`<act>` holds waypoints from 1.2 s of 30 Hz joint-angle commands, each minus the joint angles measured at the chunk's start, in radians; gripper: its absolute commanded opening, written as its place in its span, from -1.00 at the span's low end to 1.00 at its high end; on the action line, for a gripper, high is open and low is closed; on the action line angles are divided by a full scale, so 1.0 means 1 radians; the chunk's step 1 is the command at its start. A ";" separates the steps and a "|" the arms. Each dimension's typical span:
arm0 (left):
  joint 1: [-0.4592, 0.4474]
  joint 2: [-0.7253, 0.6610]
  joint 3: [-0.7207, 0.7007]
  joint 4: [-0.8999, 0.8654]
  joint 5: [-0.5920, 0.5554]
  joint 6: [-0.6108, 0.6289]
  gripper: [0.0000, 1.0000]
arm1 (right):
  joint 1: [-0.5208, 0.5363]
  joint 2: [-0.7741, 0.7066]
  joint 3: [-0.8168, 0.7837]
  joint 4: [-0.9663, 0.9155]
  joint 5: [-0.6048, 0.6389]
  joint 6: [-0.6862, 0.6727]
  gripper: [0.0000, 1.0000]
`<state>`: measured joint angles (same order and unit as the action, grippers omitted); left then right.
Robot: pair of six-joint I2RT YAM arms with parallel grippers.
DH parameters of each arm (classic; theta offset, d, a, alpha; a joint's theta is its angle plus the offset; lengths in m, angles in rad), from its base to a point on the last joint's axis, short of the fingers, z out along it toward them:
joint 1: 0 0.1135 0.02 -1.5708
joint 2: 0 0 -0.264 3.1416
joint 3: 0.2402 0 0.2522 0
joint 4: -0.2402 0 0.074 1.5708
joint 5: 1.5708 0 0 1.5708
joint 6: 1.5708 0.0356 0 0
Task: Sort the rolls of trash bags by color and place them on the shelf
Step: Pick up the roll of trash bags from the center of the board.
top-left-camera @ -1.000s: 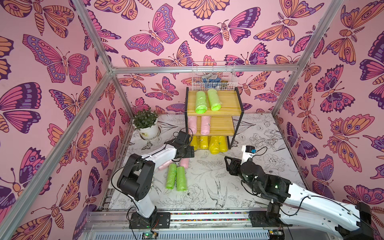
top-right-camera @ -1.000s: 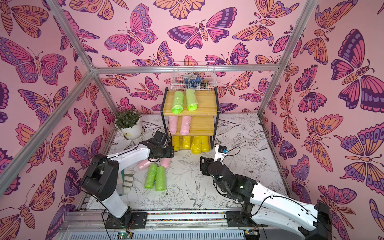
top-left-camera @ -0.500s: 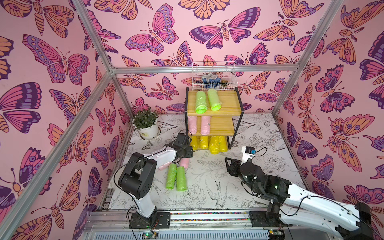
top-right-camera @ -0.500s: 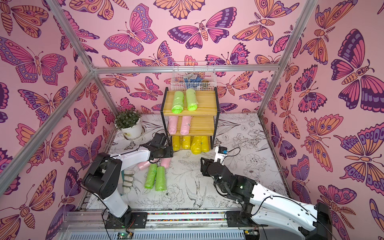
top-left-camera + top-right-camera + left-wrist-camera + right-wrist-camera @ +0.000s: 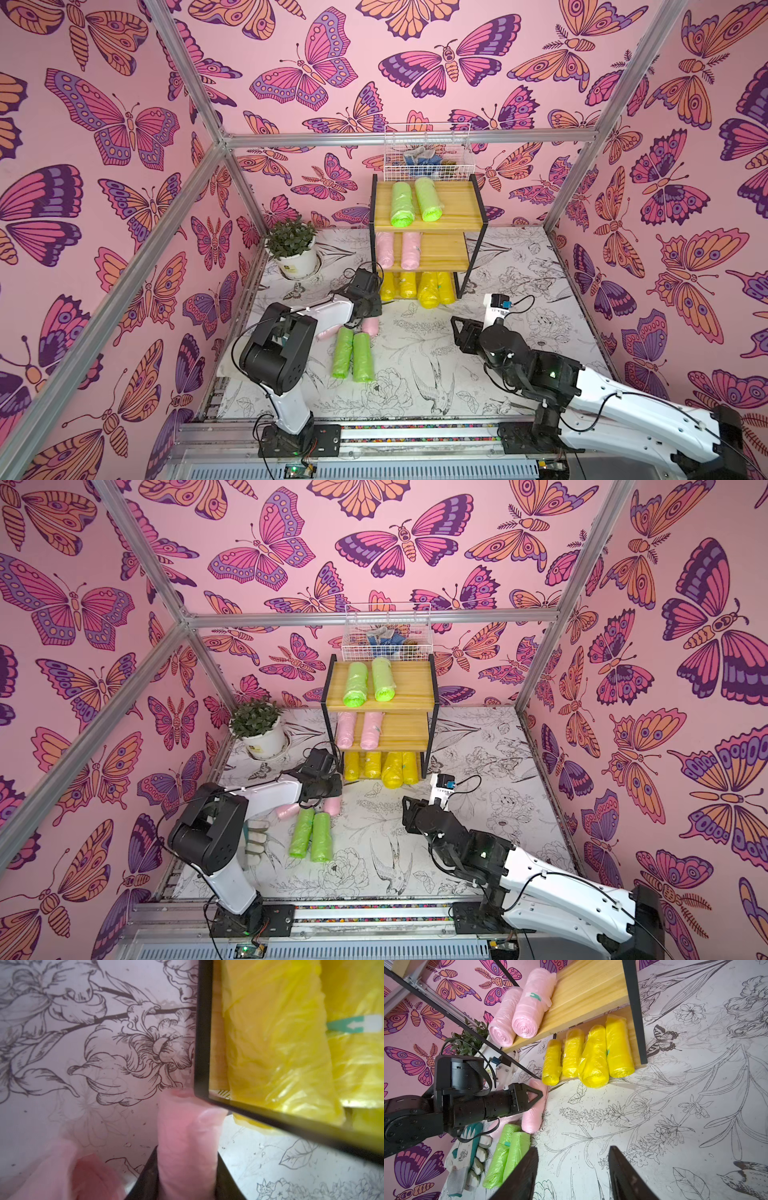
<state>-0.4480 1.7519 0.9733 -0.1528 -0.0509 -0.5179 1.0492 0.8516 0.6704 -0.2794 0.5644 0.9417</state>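
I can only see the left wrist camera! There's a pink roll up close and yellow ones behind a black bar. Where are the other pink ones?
Observer: Two pink rolls lie side by side on the middle board of the shelf.
Operator: Are any green ones not on the shelf?
Observer: Yes, two green rolls lie side by side on the table, close to the pink roll that the left gripper grips.
Operator: What's the other arm doing?
Observer: The right gripper is open and empty, above the table.
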 commanded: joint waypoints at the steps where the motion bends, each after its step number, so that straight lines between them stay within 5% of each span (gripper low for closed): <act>1: 0.014 -0.036 -0.042 -0.047 -0.001 -0.045 -0.72 | 0.007 0.001 0.030 -0.033 0.020 -0.024 0.15; 5: 0.014 -0.148 -0.084 -0.044 0.025 -0.086 -0.97 | 0.007 -0.015 0.046 -0.062 0.030 -0.058 0.23; 9: 0.014 -0.318 -0.150 -0.028 0.044 -0.143 -1.00 | 0.004 -0.062 0.040 -0.071 0.020 -0.089 0.46; 19: 0.015 -0.689 -0.226 -0.023 0.146 -0.321 -1.00 | 0.003 0.032 0.167 -0.065 -0.295 -0.132 0.53; 23: 0.014 -0.819 -0.277 0.053 0.189 -0.468 -1.00 | 0.016 0.146 0.203 0.045 -0.450 -0.035 0.64; 36: 0.014 -1.115 -0.402 0.117 0.193 -0.806 -1.00 | 0.083 0.308 0.154 0.562 -0.583 0.182 0.94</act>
<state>-0.4385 0.6548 0.6018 -0.0906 0.1246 -1.2110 1.1103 1.1210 0.8146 0.1299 0.0307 1.0695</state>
